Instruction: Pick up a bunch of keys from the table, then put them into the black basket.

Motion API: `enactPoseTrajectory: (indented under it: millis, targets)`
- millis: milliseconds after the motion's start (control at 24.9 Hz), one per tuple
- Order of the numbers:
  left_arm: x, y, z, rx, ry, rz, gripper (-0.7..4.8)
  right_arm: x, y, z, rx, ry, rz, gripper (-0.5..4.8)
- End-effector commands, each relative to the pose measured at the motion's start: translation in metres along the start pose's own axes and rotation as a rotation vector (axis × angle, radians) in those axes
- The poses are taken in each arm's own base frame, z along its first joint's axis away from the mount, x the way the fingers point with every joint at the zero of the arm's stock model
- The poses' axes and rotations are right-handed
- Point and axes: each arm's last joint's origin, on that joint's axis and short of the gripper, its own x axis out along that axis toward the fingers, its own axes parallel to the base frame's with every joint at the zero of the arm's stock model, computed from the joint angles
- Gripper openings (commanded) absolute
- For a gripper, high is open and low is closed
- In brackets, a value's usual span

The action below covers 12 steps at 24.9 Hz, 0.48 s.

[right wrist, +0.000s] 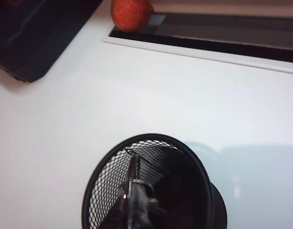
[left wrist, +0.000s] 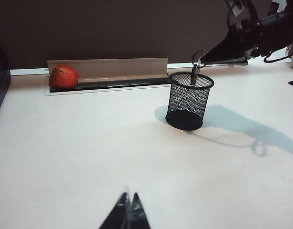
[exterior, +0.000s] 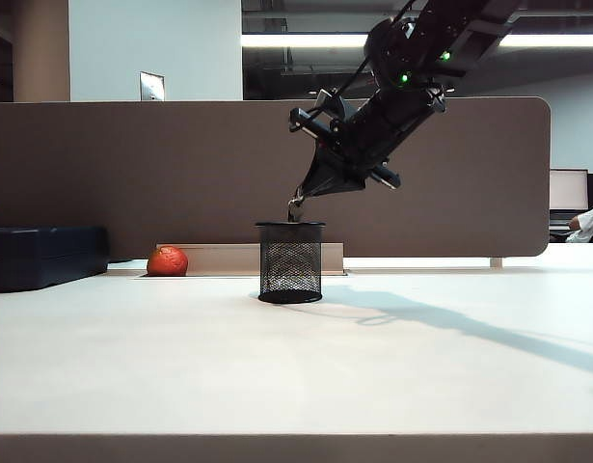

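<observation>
dark blue box (exterior: 45,256) cropped; keys' (right wrist: 134,183) shapes blurred

— From where do I see the scene?
— My exterior view sits low, level with the table (exterior: 296,376). Left wrist looks far across; right wrist looks down closely. All share the black basket (exterior: 290,262).

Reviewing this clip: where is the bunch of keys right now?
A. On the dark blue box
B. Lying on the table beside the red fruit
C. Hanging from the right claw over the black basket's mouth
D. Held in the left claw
C: the right claw is shut on the bunch of keys, which dangle into the black basket's open top.
</observation>
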Motion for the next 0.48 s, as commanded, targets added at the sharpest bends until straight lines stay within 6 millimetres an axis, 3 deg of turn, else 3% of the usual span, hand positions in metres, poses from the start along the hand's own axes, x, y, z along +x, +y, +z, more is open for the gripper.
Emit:
enactPoseTrajectory:
  millis: [40,482]
  targets:
    - [-0.0002,-0.0002,0.0017,0.005,-0.009,-0.003,-0.06,-0.0018,0.0029,0.0039,-0.008,-0.020,0.004,-0.09]
    - [-0.0002,-0.0002,0.0015,0.004,-0.007,-0.003,-0.06,-0.0020,0.0033,0.0034,-0.006,-0.012,0.018,-0.01]
